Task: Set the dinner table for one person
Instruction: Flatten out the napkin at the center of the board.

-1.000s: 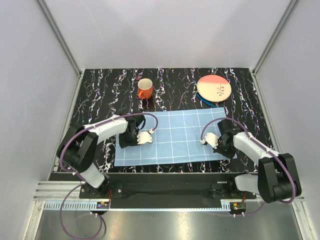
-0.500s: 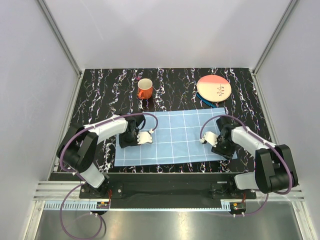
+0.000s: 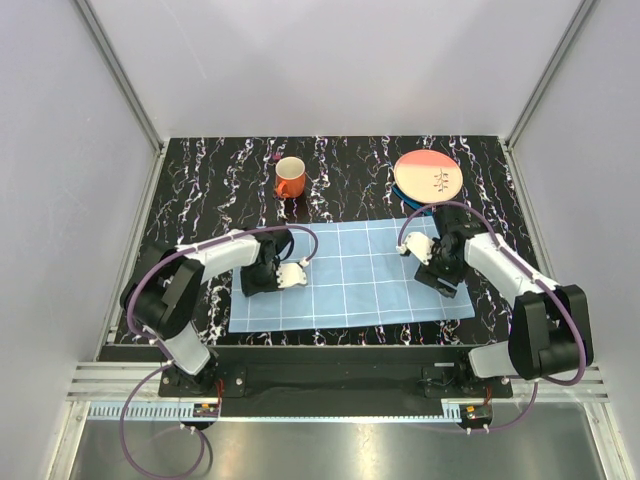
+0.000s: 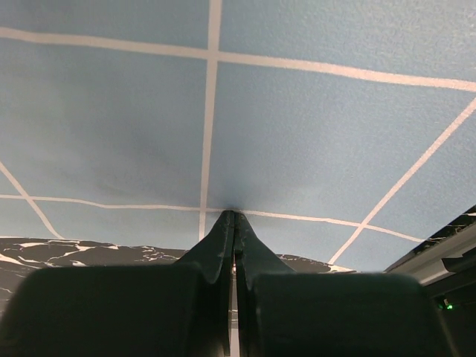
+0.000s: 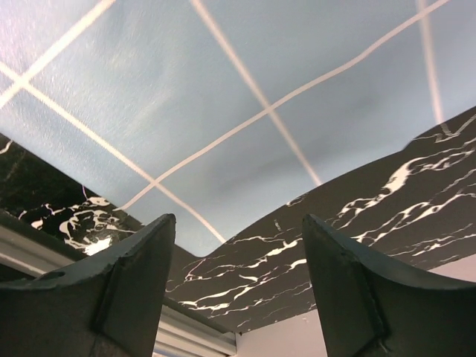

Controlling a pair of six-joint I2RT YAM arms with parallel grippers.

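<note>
Nearest me, both arms are bolted at the front edge of the dinner table, the big black marbled surface that carries everything. Each arm folds with its elbow out to its own side and its forearm angled inward and low.

Just beyond the bases lies the checked mat, roughly centred between the arms. Its near edge looks a little wavy and not quite square to the surface.

The left claw is down on the mat's left part. Its fingers are pressed together with the tips at a white grid line, and a small pucker of cloth seems nipped between them.

The right claw hangs spread wide over the mat's right margin, gripping nothing — cloth and marbled black both show between its fingers.

I'd judge the step in hand to be squaring the mat. To do it well:
- The right claw should drop onto the cloth's edge and take its own nip.
- Both arms should then pull level and together.
- The pinches should stay low, so the mat slides flat instead of bunching.

Farther back, just behind the mat, stand an orange mug and a pink plate — neither is in place yet.
</note>
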